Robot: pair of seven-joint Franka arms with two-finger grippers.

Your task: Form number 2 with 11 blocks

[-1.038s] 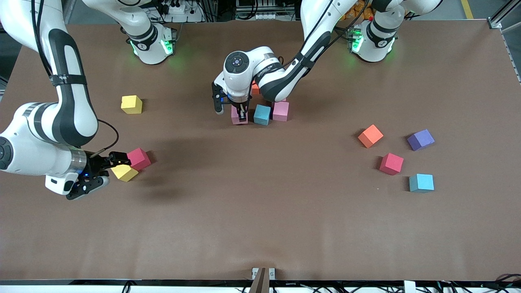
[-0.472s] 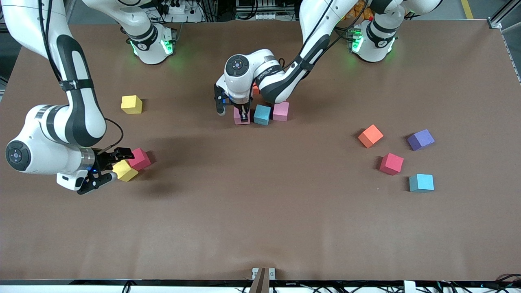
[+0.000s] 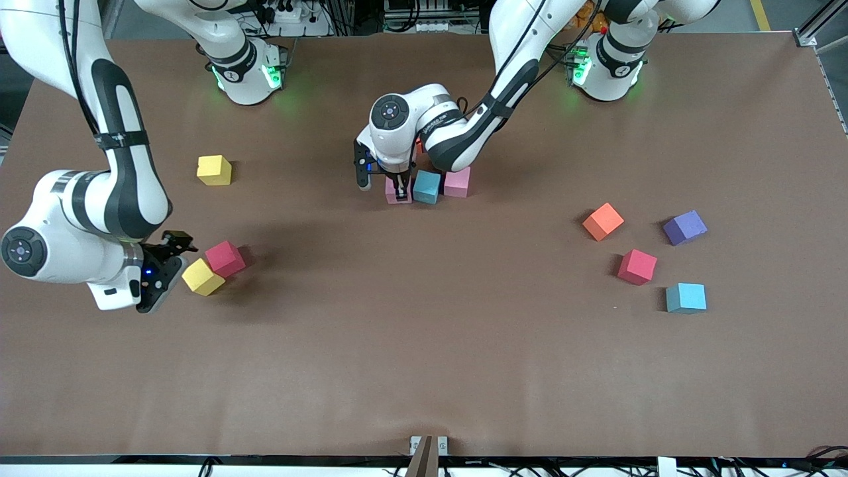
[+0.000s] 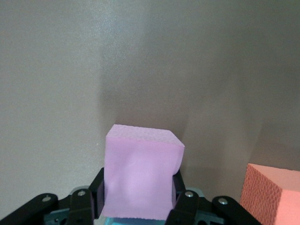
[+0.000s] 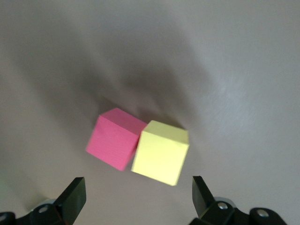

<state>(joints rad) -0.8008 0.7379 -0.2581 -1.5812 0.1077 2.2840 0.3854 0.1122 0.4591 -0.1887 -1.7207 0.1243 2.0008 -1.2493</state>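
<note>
Right gripper (image 3: 165, 265) coming down towards yellow and pink cubes, jaws wide; left gripper (image 3: 399, 190) clamps pink cube (image 3: 397, 191), probably seating it beside blue cube (image 3: 426, 187)

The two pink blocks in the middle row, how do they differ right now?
The pink block at the right arm's end of the row is clamped by the left gripper; the other pink block stands free. A light blue block sits between them. The gripped one is partly hidden by fingers; the free one shows fully. Both look the same size and colour.
</note>
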